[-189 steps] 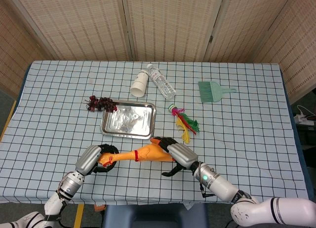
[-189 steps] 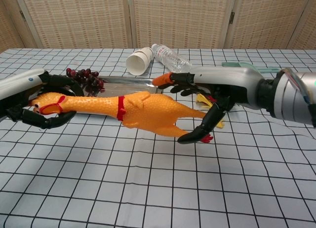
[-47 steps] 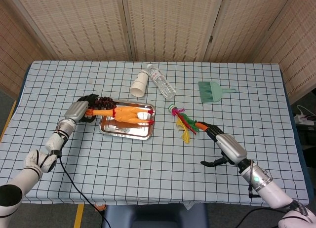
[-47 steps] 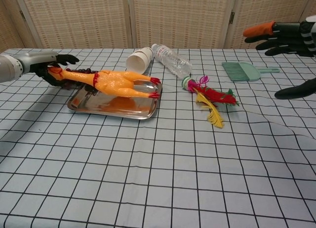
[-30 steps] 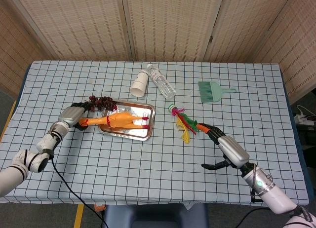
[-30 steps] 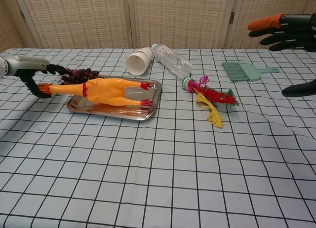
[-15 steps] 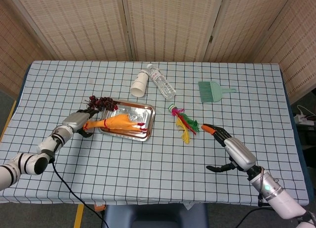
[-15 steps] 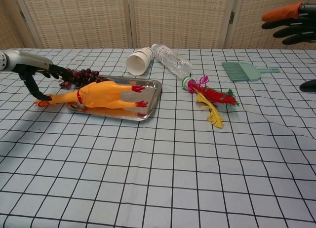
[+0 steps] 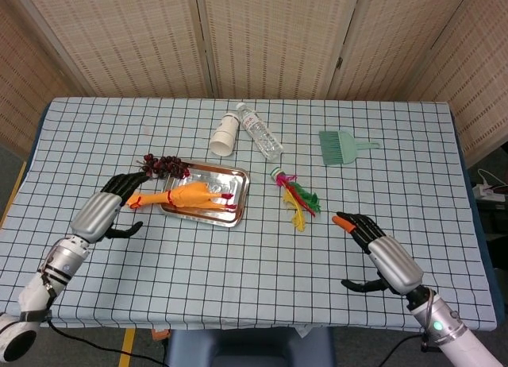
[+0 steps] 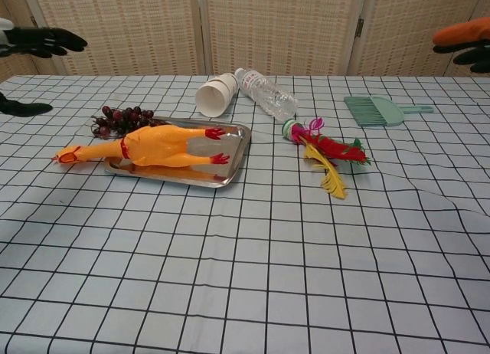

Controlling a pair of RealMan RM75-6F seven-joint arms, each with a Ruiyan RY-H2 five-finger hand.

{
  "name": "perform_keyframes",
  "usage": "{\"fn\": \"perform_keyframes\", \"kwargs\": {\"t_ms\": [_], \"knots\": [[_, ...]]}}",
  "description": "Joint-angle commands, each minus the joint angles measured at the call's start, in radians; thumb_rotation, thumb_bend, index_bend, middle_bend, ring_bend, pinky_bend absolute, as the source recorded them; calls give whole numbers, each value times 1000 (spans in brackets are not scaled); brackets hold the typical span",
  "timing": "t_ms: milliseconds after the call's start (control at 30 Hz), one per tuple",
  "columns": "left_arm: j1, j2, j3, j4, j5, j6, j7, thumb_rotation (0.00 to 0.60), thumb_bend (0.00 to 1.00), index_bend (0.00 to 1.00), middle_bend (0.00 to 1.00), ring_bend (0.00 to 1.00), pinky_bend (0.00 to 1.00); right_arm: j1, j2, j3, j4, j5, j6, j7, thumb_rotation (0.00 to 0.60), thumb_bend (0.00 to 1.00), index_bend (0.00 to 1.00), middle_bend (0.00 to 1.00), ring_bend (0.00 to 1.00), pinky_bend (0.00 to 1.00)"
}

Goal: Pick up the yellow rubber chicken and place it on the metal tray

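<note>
The yellow rubber chicken (image 9: pixel 185 197) (image 10: pixel 157 145) lies on its side across the metal tray (image 9: pixel 228 213) (image 10: pixel 230 158), body on the tray, head and beak hanging over the tray's left rim. My left hand (image 9: pixel 109 207) (image 10: pixel 34 44) hovers left of the chicken's head, fingers spread, holding nothing. My right hand (image 9: pixel 382 256) (image 10: pixel 465 36) is far off at the right front of the table, open and empty, with an orange-tipped finger.
Dark grapes (image 9: pixel 163 165) lie behind the tray's left corner. A tipped paper cup (image 9: pixel 225 135) and a plastic bottle (image 9: pixel 261 132) lie further back. A feather toy (image 9: pixel 295 197) sits right of the tray, a green brush (image 9: pixel 344 144) at the back right.
My left hand let go of the chicken's head and pulled back, lifting away to the left. The chicken stays on the tray. My right hand drew further toward the front right.
</note>
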State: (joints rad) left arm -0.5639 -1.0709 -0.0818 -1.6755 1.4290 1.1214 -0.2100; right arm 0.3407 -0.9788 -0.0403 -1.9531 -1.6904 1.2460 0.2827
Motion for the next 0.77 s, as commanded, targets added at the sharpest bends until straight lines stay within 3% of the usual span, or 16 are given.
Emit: {"fn": "perform_keyframes", "kwargs": {"t_ms": [33, 167, 300, 400, 767], "knots": [[257, -29, 91, 65, 191, 332, 42, 600, 350, 0, 0, 0, 2, -99, -84, -12, 59, -18, 124, -246, 600, 104, 0, 0, 0, 0], [379, -115, 101, 180, 191, 508, 143, 600, 354, 0, 0, 0, 0, -200, -199, 17, 157, 1, 271, -545, 600, 104, 0, 0, 0, 0], [430, -119, 119, 191, 164, 523, 228, 600, 363, 0, 0, 0, 0, -277, -291, 32, 252, 30, 374, -710, 600, 104, 0, 0, 0, 0], [445, -107, 126, 169, 177, 532, 242, 600, 366, 0, 0, 0, 0, -306, -309, 29, 298, 73, 382, -667, 600, 105, 0, 0, 0, 0], [444, -114, 114, 160, 200, 516, 252, 600, 367, 0, 0, 0, 0, -316, -252, 37, 295, 89, 371, -575, 600, 104, 0, 0, 0, 0]]}}
